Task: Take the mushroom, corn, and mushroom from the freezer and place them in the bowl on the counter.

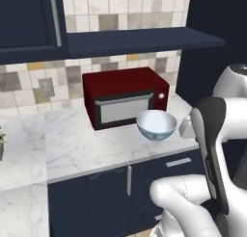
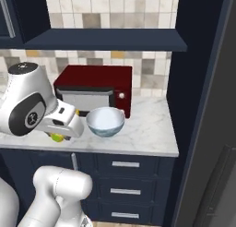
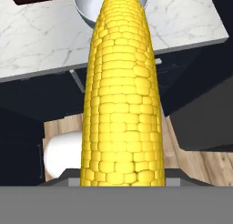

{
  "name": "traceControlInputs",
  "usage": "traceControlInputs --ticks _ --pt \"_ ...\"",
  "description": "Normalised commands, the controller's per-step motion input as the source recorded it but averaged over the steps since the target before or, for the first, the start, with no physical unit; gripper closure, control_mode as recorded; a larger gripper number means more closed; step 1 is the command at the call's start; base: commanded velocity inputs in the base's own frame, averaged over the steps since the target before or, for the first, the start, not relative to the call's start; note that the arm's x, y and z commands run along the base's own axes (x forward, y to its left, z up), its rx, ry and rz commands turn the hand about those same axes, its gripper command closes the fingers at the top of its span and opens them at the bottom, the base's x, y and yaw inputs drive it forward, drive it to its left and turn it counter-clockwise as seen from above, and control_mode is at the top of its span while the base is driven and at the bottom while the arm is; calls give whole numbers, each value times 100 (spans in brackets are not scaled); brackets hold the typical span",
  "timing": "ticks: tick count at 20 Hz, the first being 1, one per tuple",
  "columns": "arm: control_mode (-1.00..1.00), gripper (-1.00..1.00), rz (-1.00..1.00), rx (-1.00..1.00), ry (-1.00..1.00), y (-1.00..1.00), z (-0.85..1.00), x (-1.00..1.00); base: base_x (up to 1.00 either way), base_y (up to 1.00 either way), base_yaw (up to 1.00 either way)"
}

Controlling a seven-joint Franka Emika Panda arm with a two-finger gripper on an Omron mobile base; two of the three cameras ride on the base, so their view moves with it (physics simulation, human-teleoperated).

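Plainly, gripper (image 2: 59,136) clamps corn (image 3: 122,91).

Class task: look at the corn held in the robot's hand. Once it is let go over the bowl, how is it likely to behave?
The corn looks like a stiff cob, so it probably won't bend. Its rounded, tapering shape suggests it could roll if it lands on the counter. It looks long against the bowl, so it may lean on the rim.

The corn (image 3: 120,91) has a bumpy surface of rounded yellow kernels with a soft sheen. The bowl (image 1: 156,125) looks glossy and smooth, like glazed ceramic. The counter (image 1: 82,144) is polished marbled stone. The microwave (image 1: 124,95) has a glossy red shell.
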Motion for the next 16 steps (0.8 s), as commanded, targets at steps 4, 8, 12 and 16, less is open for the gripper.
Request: traceControlInputs --ticks 4,8,12,16 --pt "100 100 0 0 0 0 0 0 23 -3 -2" --pt "100 100 0 0 0 0 0 0 48 0 0" --pt "100 100 0 0 0 0 0 0 38 0 0" --pt "100 100 0 0 0 0 0 0 11 0 0"
